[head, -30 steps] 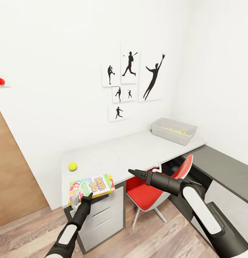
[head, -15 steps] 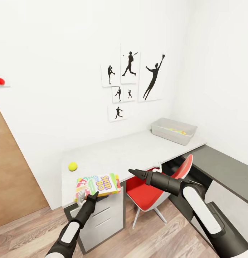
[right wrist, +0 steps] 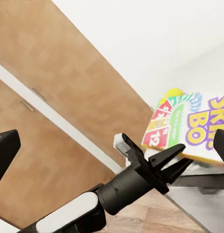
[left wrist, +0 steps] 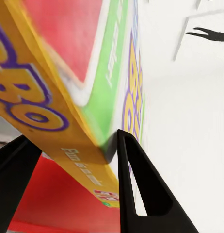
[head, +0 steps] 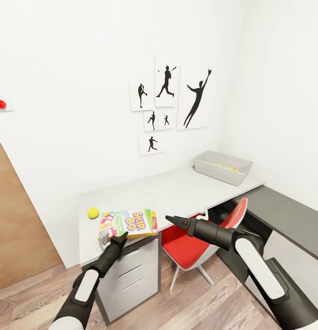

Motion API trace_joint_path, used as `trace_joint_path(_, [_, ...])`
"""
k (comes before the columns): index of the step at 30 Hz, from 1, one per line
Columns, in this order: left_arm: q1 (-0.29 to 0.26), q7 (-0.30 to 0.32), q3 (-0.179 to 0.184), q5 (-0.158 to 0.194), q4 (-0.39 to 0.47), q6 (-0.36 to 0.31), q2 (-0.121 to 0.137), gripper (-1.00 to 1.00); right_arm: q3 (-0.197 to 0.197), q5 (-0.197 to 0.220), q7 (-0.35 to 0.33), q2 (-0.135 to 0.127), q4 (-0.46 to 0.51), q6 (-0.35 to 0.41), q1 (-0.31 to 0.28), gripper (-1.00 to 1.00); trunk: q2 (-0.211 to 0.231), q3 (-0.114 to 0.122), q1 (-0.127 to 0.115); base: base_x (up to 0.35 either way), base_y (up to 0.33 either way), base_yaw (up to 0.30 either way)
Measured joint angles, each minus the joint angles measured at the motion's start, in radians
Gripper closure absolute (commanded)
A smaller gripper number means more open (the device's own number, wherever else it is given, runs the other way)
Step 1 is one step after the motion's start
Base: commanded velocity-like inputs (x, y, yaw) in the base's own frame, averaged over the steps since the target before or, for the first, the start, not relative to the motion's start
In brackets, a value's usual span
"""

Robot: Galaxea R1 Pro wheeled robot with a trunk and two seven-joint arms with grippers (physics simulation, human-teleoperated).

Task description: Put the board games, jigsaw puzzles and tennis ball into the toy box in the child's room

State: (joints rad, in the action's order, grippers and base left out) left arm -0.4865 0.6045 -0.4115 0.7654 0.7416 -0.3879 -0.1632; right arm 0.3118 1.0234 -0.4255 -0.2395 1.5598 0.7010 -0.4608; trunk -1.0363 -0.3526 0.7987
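Skip-Bo game box is clamped at its near edge by the left gripper above the table front, long axis pointed toward the toy box far right; right gripper is carried empty, wide open

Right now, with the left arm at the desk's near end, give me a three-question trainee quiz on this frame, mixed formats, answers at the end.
1. True or false: the left gripper is shut on the Skip-Bo game box.
2. Multiple choice: where does the tennis ball sit? A) inside the toy box B) on the table, beside the game box C) on the red chair
3. Fill in: the right gripper holds ____.

Key
1. True: in the left wrist view its fingers clamp the box's edge.
2. B
3. Nothing; it hangs above the red chair, apart from the box.
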Motion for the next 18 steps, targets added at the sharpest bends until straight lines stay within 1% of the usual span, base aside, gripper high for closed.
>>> trace_joint_path(2, [0.002,0.000,0.001,-0.001,0.038,-0.044,0.001,1.00,-0.001,0.000,-0.002,-0.002,0.000,0.000,0.000,-1.00,0.000,0.000,0.000,0.000,0.000,0.000])
trace_joint_path(3, [0.003,0.000,0.001,-0.003,0.046,-0.053,0.001,1.00,-0.002,0.000,-0.002,-0.003,0.000,0.000,0.000,-1.00,0.000,0.000,0.000,0.000,0.000,0.000])
trace_joint_path(7, [0.005,0.000,0.003,-0.001,0.103,-0.135,0.005,1.00,-0.007,0.002,-0.009,-0.012,-0.001,0.000,0.000,-1.00,0.000,0.000,0.000,0.000,0.000,0.000])
trace_joint_path(8, [0.005,0.000,0.003,-0.002,0.109,-0.146,0.006,1.00,-0.009,0.002,-0.010,-0.013,-0.001,0.000,0.001,-1.00,0.000,0.000,0.000,0.000,0.000,0.000])
trace_joint_path(11, [0.006,-0.001,0.004,-0.001,0.150,-0.227,0.009,1.00,-0.032,0.003,-0.012,-0.015,-0.001,0.000,0.004,-1.00,0.000,0.000,0.000,0.000,0.000,0.000])
trace_joint_path(14, [0.006,-0.002,0.003,-0.004,0.180,-0.287,0.011,1.00,-0.051,0.002,-0.013,-0.016,-0.001,-0.019,0.020,-1.00,0.000,0.000,0.000,0.000,0.000,0.000])
trace_joint_path(16, [0.006,-0.002,0.002,-0.005,0.190,-0.308,0.012,1.00,-0.068,0.002,-0.013,-0.016,-0.001,-0.054,0.035,-1.00,0.000,0.000,0.000,0.000,0.000,0.000])
trace_joint_path(18, [0.006,-0.002,0.002,-0.005,0.195,-0.325,0.016,1.00,-0.096,0.002,-0.014,-0.019,-0.001,-0.075,0.050,-1.00,0.000,0.000,0.000,0.000,0.000,0.000])
